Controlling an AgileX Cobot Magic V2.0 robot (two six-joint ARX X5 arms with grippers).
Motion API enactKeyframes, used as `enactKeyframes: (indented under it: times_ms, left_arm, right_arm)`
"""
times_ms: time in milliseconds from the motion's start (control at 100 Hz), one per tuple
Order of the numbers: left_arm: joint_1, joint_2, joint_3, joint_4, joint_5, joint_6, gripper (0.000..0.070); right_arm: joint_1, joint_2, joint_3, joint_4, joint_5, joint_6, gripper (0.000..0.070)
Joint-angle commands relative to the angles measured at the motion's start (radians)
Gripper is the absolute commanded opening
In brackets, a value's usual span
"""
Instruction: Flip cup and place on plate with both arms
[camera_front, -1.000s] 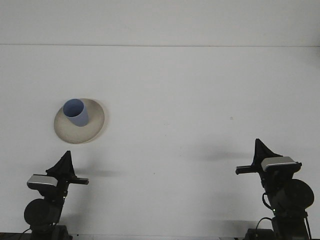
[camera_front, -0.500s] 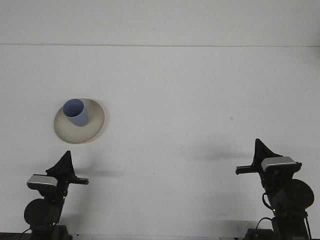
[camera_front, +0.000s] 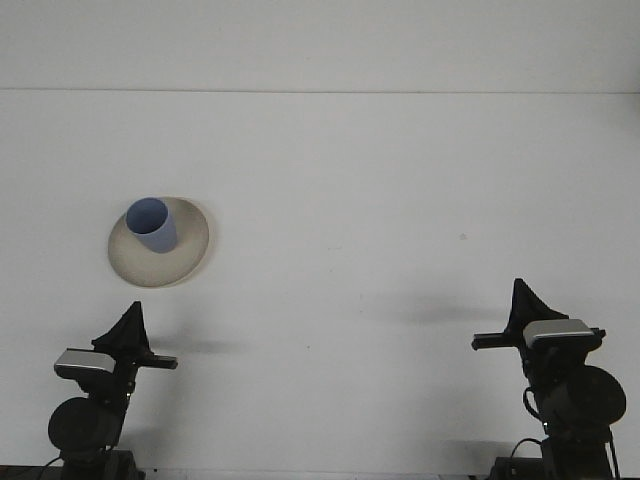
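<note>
Since the earlier frame only my right gripper (camera_front: 521, 292) has moved, dropping a touch lower at the lower right of the frame; my left gripper (camera_front: 131, 314), the cup and the plate sit exactly where they were. From this view each gripper shows as a dark pointed wedge, so I cannot tell whether either one is parted or closed, and neither holds anything. Both hang over bare worktop (camera_front: 400, 200) at the bottom corners, the left one just below the plate, the right one well apart from it. The blue cup (camera_front: 151, 224) already stands mouth-up on the middle of the beige plate (camera_front: 185, 250), at the left of the frame, so I judge the job essentially finished and the arms parked. The risk from here is mostly my own doing: the cup sits near the plate's centre, but any stray forward motion of the left arm could clip the near edge of the plate, tilt it and tip the cup over or roll it off. A light cup would not resist a nudge. The right arm, being far away, threatens little.
</note>
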Motion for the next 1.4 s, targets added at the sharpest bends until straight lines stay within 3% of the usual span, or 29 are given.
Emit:
enactKeyframes:
  times_ms: [0, 470, 750, 1040, 1390]
  left_arm:
    - [0.002, -0.001, -0.020, 0.010, 0.005, -0.010, 0.0011]
    - [0.002, -0.001, -0.020, 0.010, 0.005, -0.010, 0.0011]
    - [0.002, -0.001, -0.020, 0.010, 0.005, -0.010, 0.0011]
    - [0.002, -0.001, -0.020, 0.010, 0.005, -0.010, 0.0011]
    - [0.002, -0.001, -0.020, 0.010, 0.005, -0.010, 0.0011]
  right_arm:
    - [0.002, -0.030, -0.017, 0.024, 0.004, -0.002, 0.0000]
    - [0.003, -0.365, -0.281, 0.072, 0.026, 0.000, 0.0000]
    - [0.022, -0.360, -0.356, 0.138, 0.080, 0.000, 0.0000]
    - [0.027, -0.360, -0.426, 0.282, 0.087, 0.001, 0.0000]
    - [0.027, -0.360, -0.427, 0.278, 0.086, 0.002, 0.0000]
